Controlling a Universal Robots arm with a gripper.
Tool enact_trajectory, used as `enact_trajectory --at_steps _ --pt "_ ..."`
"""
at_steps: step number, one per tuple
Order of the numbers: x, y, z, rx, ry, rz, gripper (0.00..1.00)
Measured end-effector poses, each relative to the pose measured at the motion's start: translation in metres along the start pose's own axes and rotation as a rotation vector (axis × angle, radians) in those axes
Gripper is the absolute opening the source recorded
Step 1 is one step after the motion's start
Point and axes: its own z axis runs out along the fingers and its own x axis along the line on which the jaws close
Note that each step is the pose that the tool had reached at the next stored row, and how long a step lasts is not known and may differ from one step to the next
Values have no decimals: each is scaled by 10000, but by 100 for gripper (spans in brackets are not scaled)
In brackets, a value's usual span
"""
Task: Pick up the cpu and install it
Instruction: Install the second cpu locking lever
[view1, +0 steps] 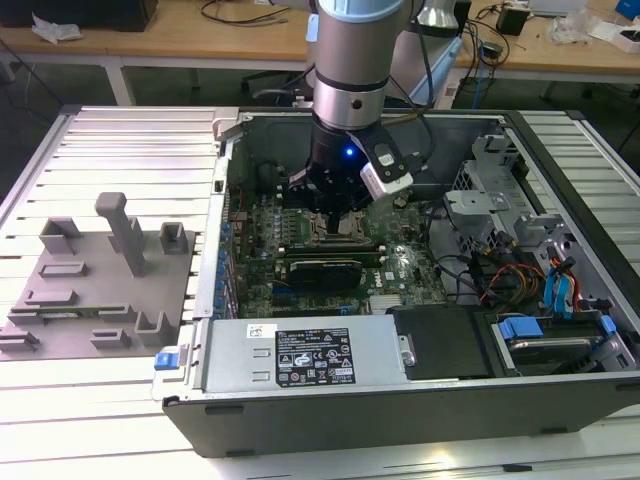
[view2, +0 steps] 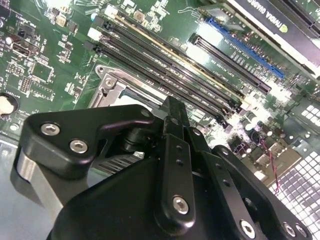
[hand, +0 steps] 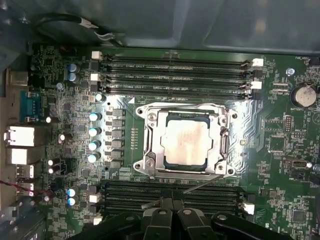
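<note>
You have the claw (view1: 345, 205) low inside the open computer case (view1: 389, 202), right over the motherboard (hand: 65, 100). In the first wrist view the cpu (hand: 186, 144) lies flat inside the metal-framed socket (hand: 145, 150), between the two banks of memory slots (hand: 175, 65), so it looks seated already. The fingers (hand: 172, 220) appear drawn together with nothing between them. The grey plastic tray (view1: 95, 290) sits on the counter (view1: 100, 420) beside the case.

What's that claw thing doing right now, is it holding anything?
Tool: fingers look pressed together with nothing between them; it hangs over the motherboard beside the socket, where the cpu already sits.
</note>
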Motion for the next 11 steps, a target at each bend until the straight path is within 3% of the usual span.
enact_trajectory --at_steps 4,7,11 --pt "16 -32 28 -178 -9 -55 11" --pt "35 -34 50 -402 -23 -152 11" --pt "47 -59 92 -509 -30 -195 11"
